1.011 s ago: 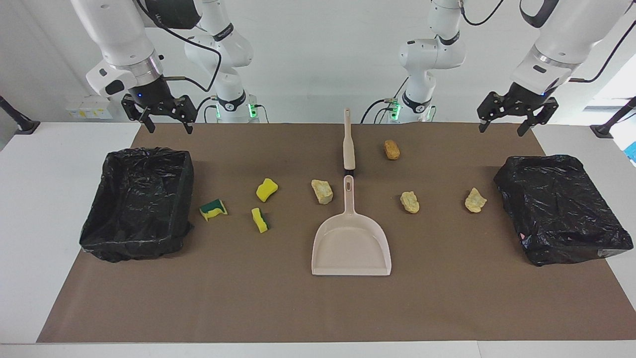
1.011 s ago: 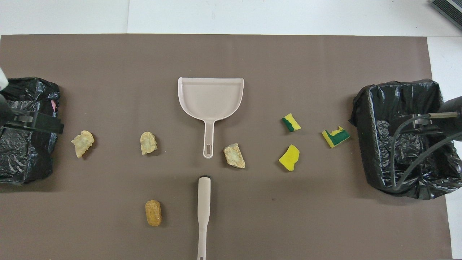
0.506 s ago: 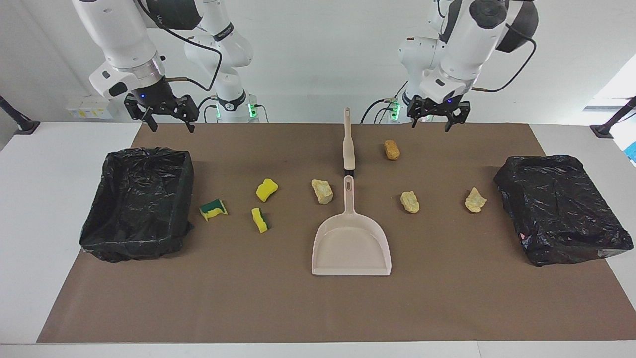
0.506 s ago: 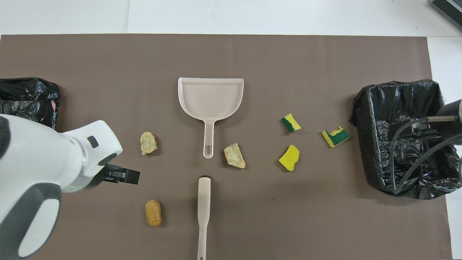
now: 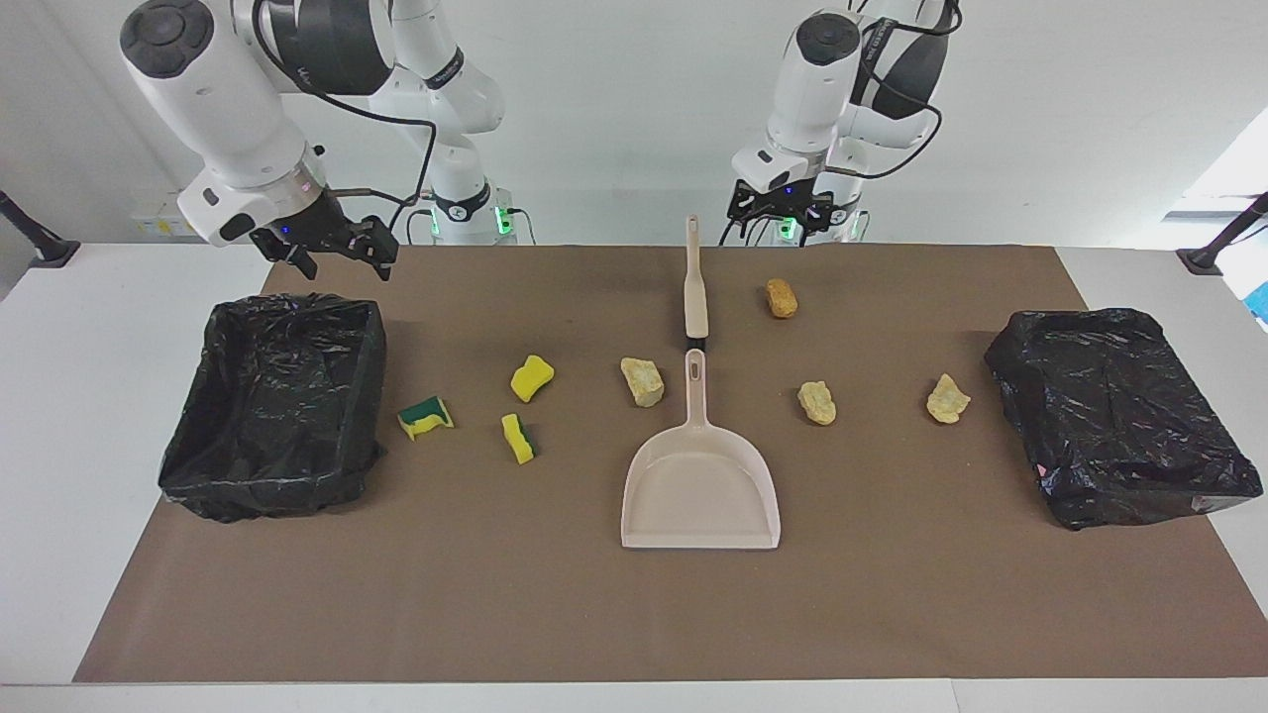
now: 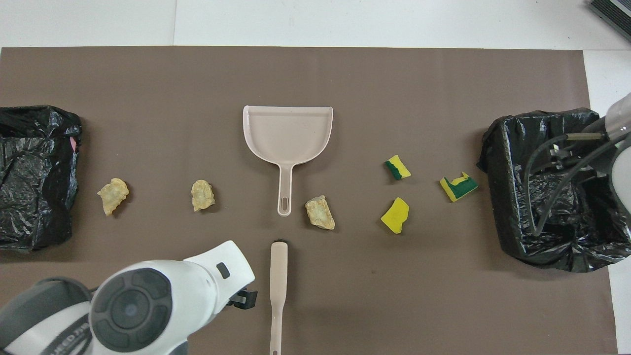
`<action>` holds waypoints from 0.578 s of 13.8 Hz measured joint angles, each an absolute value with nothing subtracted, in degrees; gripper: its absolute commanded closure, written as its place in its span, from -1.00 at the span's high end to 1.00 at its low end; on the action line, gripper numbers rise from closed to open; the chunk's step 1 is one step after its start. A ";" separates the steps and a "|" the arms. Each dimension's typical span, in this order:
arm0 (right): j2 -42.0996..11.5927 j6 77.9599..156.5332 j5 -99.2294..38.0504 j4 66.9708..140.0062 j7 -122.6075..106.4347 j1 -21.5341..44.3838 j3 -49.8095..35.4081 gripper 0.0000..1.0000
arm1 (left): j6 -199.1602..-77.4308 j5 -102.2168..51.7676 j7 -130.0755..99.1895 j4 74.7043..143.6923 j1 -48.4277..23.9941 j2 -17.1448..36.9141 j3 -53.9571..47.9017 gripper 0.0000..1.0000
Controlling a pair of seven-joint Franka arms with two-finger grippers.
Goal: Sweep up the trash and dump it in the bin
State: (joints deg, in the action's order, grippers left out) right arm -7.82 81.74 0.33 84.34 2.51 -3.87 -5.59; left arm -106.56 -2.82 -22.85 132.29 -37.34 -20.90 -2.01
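Left tool [image 5: 780, 211] raised beside brush [image 5: 695, 287], fingers apart

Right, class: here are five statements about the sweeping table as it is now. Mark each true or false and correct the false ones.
1. The beige plastic dustpan holds one stone lump. False: it is empty.
2. Three yellow-and-green sponge bits lie on the brown mat. True.
3. The left hand grips the beige brush handle. False: it hangs open above the mat's robot-side edge, beside the handle's tip.
4. The orange-brown lump lies nearer to the robots than the pale stone-like lumps. True.
5. The right hand holds a sponge. False: it is open and holds nothing.
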 measured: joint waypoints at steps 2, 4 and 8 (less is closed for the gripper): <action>-11.36 85.08 0.34 83.06 2.61 -0.95 -5.66 1.00 | -110.90 -2.85 -28.61 135.72 -42.74 -20.91 -2.05 1.00; -14.09 89.38 0.38 82.92 3.94 1.75 -5.69 1.00 | -116.02 -2.87 -33.84 139.78 -47.24 -20.72 -2.07 1.00; -16.29 95.86 1.66 84.91 6.72 5.80 -5.72 1.00 | -124.83 -2.88 -39.47 146.28 -51.89 -19.16 -2.07 1.00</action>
